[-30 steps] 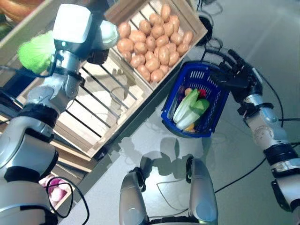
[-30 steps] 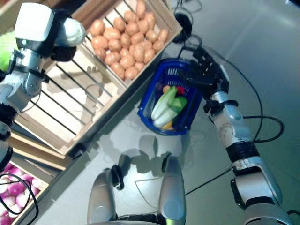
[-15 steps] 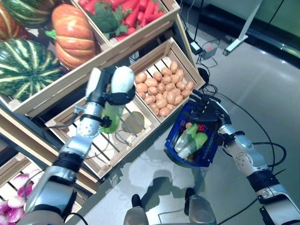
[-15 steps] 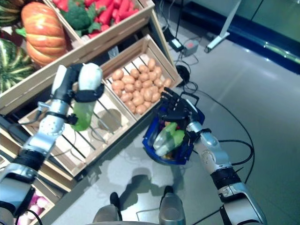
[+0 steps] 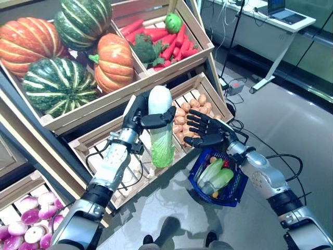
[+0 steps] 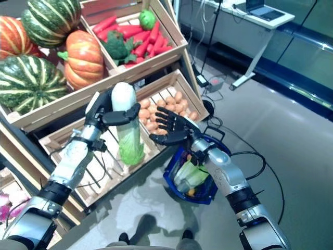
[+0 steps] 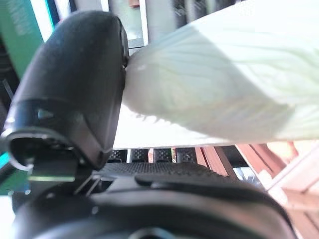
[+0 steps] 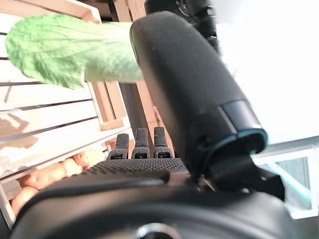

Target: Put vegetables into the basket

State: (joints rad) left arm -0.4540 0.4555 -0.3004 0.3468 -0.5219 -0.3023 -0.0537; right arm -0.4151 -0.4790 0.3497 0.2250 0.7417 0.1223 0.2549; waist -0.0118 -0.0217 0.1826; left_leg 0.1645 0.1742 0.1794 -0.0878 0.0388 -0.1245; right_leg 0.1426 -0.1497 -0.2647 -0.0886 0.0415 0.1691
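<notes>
My left hand (image 5: 139, 110) is shut on a long napa cabbage (image 5: 161, 133), white at the top and leafy green below. It holds the cabbage upright in front of the stand's lower crates; its thumb (image 7: 75, 84) presses on the white stem (image 7: 224, 84). My right hand (image 5: 205, 130) is open with fingers spread, its palm facing the cabbage, just to the cabbage's right and above the blue basket (image 5: 237, 188). The basket stands on the floor and holds pale green long vegetables (image 5: 214, 174) with small red and orange pieces. The cabbage's leaf end also shows in the right wrist view (image 8: 60, 47).
The wooden stand (image 5: 78, 112) with tiered crates rises on the left and behind both hands. A slatted lower crate (image 5: 104, 156) lies under my left arm. Grey floor (image 5: 281, 120) spreads to the right, with a desk's legs (image 5: 268, 78) at the back.
The camera has tilted up. My left hand has carried the cabbage right, toward the basket. My right hand has risen from the basket's rim to beside the cabbage.
</notes>
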